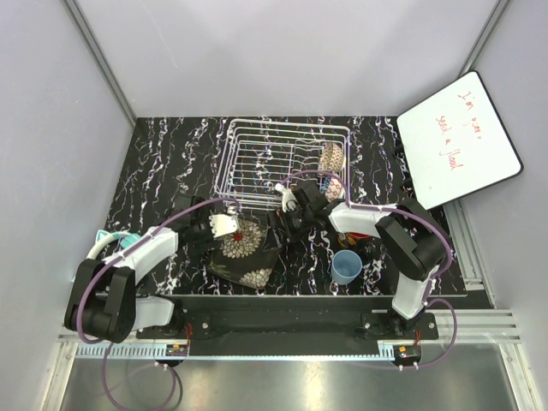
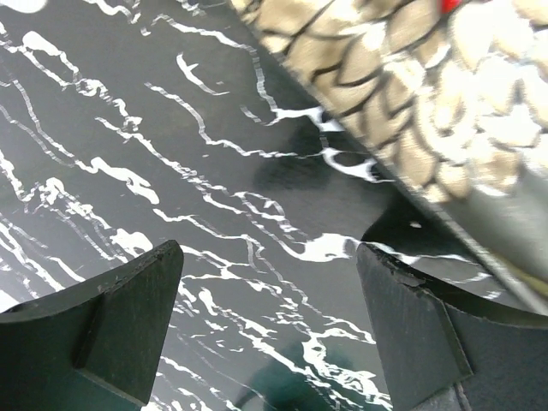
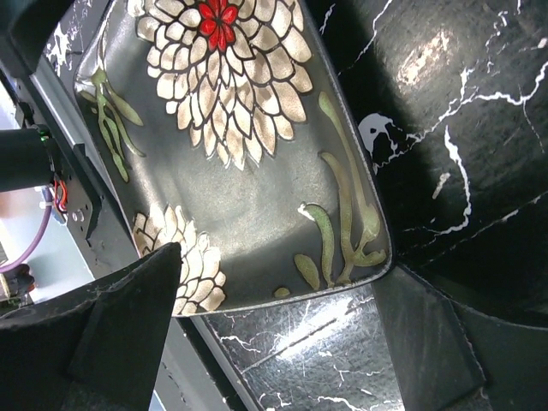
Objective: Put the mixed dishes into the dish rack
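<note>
- Step in hand (judged): pick-up of the dark patterned squarish plate (image 1: 244, 253); both arms converge on it and neither holds it.
- Dark patterned squarish plate: on the bench (image 1: 163, 171), middle of the near half, just short of the rack's near side. Big pale flower with a red centre, plus a second flower towards one corner.
- Left claw (image 2: 265, 265): spread wide, empty, low over bare bench. The plate's rim is just beyond its right finger.
- Right claw (image 3: 278, 270): spread wide, empty, hovering with one plate corner between its fingers. No contact is visible.
- Dish rack (image 1: 257, 158): centre of the far half. The left part is empty wire; at least two patterned dishes (image 1: 332, 161) stand at the right end.
- Light-blue cup (image 1: 346, 267): upright near the near edge, right of centre, not yet racked.
- Next move (judged): one claw needs to close across the plate rim. A low plate on a hard bench offers little edge to bite, so the other claw may have to tip or brace it before it goes between the dividers.
- Hidden or unclear:
  - whether the plate lies flat or tilted cannot be told;
  - the kinds of the racked dishes cannot be read;
  - the round plate and red mug are not made out;
  - the teal headphones (image 1: 116, 240) at the left edge are partly covered by the left arm.
</note>
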`<state>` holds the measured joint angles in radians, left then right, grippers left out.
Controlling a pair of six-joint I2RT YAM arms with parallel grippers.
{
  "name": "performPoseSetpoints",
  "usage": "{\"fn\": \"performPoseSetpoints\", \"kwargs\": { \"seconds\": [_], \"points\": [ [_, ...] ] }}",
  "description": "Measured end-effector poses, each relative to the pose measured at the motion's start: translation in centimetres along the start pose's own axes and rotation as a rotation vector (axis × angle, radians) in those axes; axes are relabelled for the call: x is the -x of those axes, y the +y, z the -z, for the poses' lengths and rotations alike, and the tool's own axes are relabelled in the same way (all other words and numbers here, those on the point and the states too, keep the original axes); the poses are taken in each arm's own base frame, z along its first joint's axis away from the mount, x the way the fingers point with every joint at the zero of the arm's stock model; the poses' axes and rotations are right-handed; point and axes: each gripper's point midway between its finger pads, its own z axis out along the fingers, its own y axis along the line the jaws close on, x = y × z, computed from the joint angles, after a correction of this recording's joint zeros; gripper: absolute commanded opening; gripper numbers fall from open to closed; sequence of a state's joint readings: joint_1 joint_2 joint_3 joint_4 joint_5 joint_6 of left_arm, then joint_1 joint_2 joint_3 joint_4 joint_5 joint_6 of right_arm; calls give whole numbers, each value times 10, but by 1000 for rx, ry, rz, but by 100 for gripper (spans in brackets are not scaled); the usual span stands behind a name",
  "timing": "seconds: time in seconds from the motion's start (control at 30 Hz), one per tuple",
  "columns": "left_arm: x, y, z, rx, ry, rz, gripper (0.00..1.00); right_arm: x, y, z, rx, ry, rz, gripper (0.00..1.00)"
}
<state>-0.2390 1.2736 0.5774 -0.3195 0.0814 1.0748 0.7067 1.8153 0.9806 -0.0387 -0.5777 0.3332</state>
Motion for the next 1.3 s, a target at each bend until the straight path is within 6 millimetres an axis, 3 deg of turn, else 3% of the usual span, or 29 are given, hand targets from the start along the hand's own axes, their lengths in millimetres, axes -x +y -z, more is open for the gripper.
{"fn": "performPoseSetpoints", "kwargs": {
  "seconds": [0.37,0.57,0.73,0.77,0.9,1.1,1.3],
  "points": [
    [-8,-30,14,-84,20,17,88,11,-3,-7,-20,7,3,94],
    [-6,-49,21,-142,20,24,88,25,-8,-9,-62,-19,2,100],
    [-8,-55,23,-157,25,25,87,4,-18,17,-177,-32,8,100],
    [-8,-55,23,-158,24,25,87,-9,-17,32,-195,-28,5,100],
    [-8,-55,23,-159,23,25,87,-23,-10,48,-189,-28,5,96],
    [-6,-56,23,-162,20,14,87,-40,-13,31,-138,56,-41,93],
    [11,-60,18,-191,4,-44,87,-27,-5,18,-70,62,-34,90]
  ]
}}
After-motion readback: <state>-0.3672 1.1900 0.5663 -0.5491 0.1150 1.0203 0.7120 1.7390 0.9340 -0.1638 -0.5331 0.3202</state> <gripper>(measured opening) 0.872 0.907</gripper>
